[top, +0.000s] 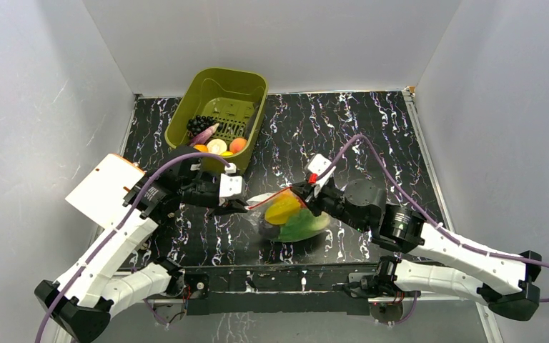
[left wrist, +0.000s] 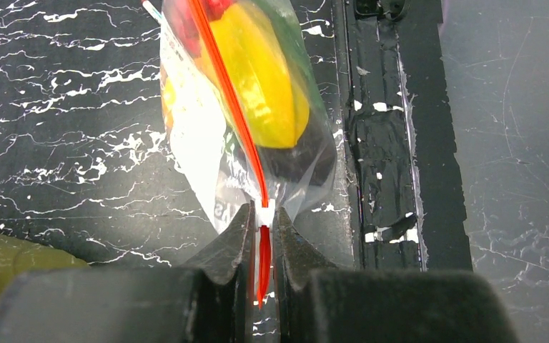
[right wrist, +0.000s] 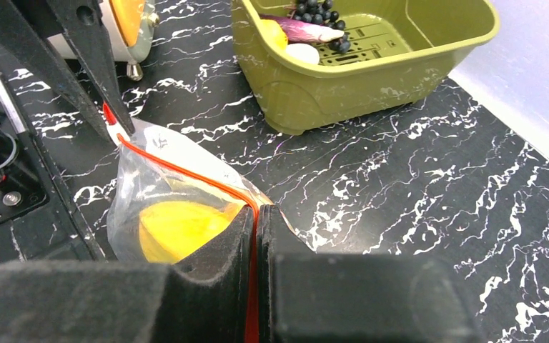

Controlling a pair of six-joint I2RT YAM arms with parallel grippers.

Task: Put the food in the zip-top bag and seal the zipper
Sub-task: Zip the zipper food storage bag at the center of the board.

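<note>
The clear zip-top bag (top: 289,218) hangs between my two grippers near the table's front middle. It holds a yellow piece (left wrist: 264,86), something red (left wrist: 186,21) and the green-white cabbage (top: 307,225). The red-orange zipper (left wrist: 232,107) runs straight between the grippers; it also shows in the right wrist view (right wrist: 186,175). My left gripper (left wrist: 263,221) is shut on the zipper's left end, at a small white slider (left wrist: 266,214). My right gripper (right wrist: 256,214) is shut on the zipper's right end. More food lies in the bin: dark purple grapes (top: 201,123), orange and yellow pieces (top: 221,146).
The olive-green bin (top: 214,86) stands at the back left, also in the right wrist view (right wrist: 372,71). A black rail (left wrist: 379,128) runs along the table's near edge. Grey walls enclose the table on three sides.
</note>
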